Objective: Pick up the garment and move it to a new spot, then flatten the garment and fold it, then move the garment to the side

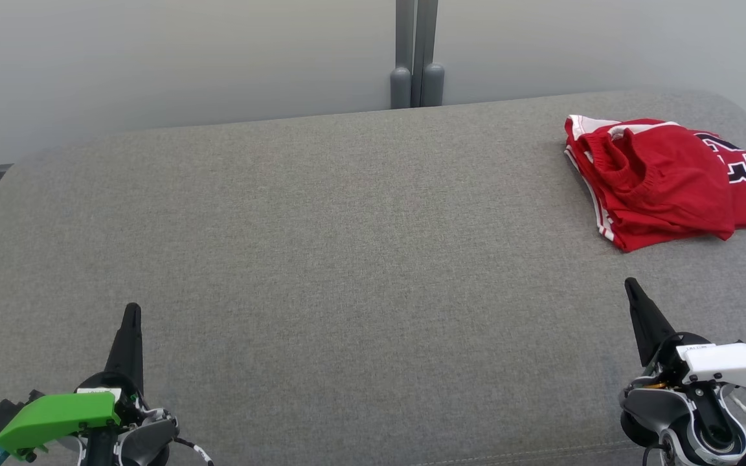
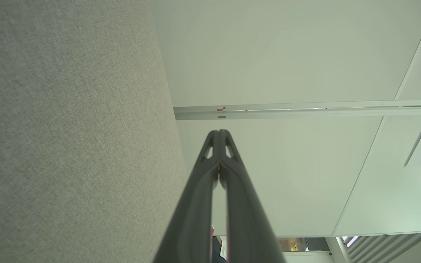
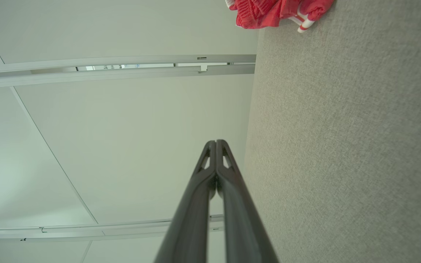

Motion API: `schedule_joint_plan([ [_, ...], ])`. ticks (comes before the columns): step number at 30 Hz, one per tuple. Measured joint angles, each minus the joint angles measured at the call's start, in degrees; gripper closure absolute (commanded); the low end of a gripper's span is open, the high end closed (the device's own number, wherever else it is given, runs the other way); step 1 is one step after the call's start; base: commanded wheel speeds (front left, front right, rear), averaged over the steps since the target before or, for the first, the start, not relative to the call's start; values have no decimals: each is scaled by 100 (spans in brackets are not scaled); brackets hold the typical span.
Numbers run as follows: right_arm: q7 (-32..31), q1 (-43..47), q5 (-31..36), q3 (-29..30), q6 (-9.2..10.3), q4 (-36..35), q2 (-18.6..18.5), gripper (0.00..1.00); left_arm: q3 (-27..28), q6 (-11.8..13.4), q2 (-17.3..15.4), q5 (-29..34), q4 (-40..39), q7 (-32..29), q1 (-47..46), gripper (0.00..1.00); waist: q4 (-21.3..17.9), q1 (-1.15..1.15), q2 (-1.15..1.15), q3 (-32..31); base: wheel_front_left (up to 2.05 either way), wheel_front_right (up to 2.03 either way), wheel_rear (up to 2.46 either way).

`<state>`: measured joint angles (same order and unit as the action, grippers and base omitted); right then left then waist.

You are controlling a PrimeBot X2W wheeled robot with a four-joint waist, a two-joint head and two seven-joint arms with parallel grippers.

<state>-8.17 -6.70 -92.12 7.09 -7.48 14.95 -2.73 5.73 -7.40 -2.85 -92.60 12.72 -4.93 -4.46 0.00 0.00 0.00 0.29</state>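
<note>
**Red garment at far right of the pad; both grippers clenched and holding nothing**

Obs.: The grey padded surface (image 1: 347, 259) is the reference. The red garment (image 1: 661, 181) lies at its far right corner, close to the right edge. It is doubled over in several loose layers, with a white-striped hem along the side nearest the pad's middle and a dark print toward the edge. The left gripper (image 1: 132, 310) hangs over the pad's near left corner with its fingers pressed together and nothing between them. The right gripper (image 1: 631, 283) hangs over the near right corner, likewise pinched shut and bare, well apart from the cloth.

Reading: A rough fold lying off to one side fits either a garment already folded and put aside or a bundle waiting to be picked up. These views cannot say which.

Risks (judged):
- The cloth sits close to the pad's right edge, so a nudge outward from an arm could slide it off.
- The layers are loose, so a pinch on the top one alone would pull the bundle open and drag the rest.
- The pad's weave looks grippy, so dragging the cloth instead of lifting it could bunch it.
- Only the right arm sits near that corner. A long reach by the left arm may sweep across the cloth.
</note>
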Motion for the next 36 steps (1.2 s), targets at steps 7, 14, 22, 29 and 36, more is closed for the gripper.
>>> schedule_joint_plan([
  [7, 0, 0, 0, 0, 0, 0, 0, 100, 0, 0, 0, 0, 0, 0, 0, 100, 0, 0, 0, 0, 0, 0, 0],
  [14, 0, -1, 0, 0, 0, 0, 0, 100, 0, 0, 0, 0, 0, 0, 0, 100, 0, 0, 0, 0, 0, 0, 0],
  [22, 0, -1, 0, 0, 0, 0, 0, 100, 0, 0, 1, 0, 0, 0, 0, 100, 0, 0, 0, 0, 0, 0, 0],
  [29, 0, -1, 0, 0, 0, 0, 0, 100, 0, 0, 1, 0, 0, 0, 0, 100, 0, 0, 0, 0, 0, 0, 0],
  [36, 0, -1, 0, 0, 0, 0, 0, 100, 0, 0, 1, 0, 0, 0, 0, 100, 0, 0, 0, 0, 0, 0, 0],
])
